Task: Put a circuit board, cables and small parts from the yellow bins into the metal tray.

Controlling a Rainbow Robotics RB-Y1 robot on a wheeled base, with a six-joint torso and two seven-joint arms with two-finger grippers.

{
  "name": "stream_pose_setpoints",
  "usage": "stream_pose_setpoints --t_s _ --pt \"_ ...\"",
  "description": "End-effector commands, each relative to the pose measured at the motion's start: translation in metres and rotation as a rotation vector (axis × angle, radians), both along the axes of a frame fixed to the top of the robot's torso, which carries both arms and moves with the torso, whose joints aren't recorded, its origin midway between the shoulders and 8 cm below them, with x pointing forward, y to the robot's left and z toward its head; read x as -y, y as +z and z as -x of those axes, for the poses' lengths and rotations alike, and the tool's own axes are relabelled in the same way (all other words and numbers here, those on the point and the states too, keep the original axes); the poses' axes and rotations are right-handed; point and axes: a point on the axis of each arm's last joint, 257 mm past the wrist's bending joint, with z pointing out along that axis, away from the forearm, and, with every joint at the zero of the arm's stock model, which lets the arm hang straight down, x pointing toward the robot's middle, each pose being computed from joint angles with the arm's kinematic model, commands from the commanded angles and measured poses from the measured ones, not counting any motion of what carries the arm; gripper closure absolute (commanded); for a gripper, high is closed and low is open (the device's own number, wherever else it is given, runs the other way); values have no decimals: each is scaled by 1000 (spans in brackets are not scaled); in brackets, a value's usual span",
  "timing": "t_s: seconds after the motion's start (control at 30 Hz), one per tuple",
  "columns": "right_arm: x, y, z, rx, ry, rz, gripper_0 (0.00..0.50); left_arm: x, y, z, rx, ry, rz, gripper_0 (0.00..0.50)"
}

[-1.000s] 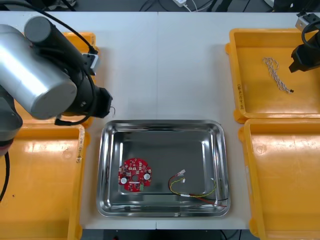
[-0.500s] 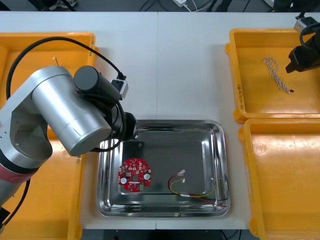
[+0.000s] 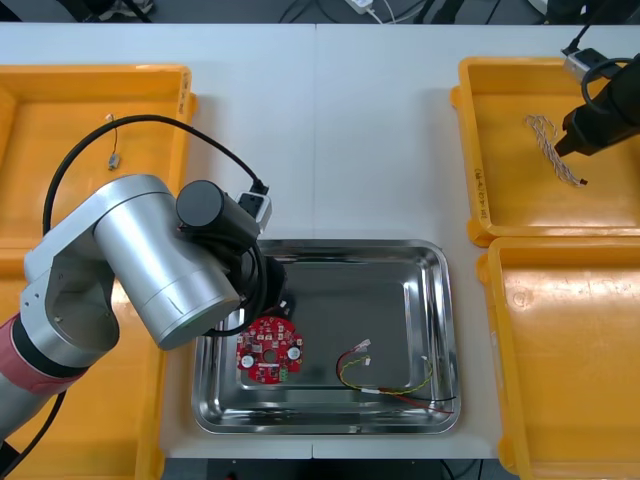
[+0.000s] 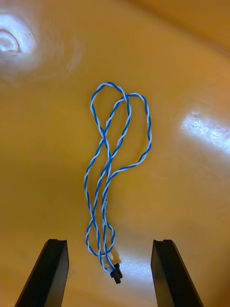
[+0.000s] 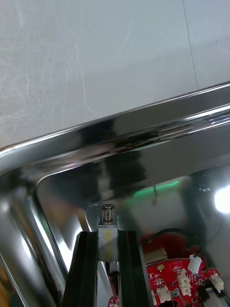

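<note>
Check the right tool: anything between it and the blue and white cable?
Nothing visible. The right tool hangs open over the twisted blue and white cable, whose black connector lies between the fingers on bare yellow bin floor. The left tool, over the metal tray, grips a small metal part.

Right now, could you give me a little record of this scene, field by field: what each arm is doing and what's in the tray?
Left end effector: shut on a small metal part, over the metal tray's far left part, next to the circuit board.
Right end effector: open, over the blue and white cable in the far right yellow bin, lined up with the cable's black plug end.
In tray: circuit board, red and yellow cable.
Not yet in tray: blue and white cable, small metal part.
</note>
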Motion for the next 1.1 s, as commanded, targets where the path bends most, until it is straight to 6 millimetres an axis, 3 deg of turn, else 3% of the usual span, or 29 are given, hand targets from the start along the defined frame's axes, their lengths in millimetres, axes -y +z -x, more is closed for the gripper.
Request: stream_pose_setpoints --t_s 0.03,0.9,1.0,1.03,1.1 --pt "-16 34 -17 72 84 14 0 18 1 10 -3 52 88 500" --pt "-21 12 -33 70 79 25 0 13 -12 6 -10 73 99 493" --pt "-22 5 -32 63 75 13 0 13 -11 5 -8 73 98 423" --pt "-23 4 -33 64 71 9 0 12 -13 5 -8 73 98 309" --pt "-22 3 -32 62 71 13 0 12 -14 5 -4 73 100 216"
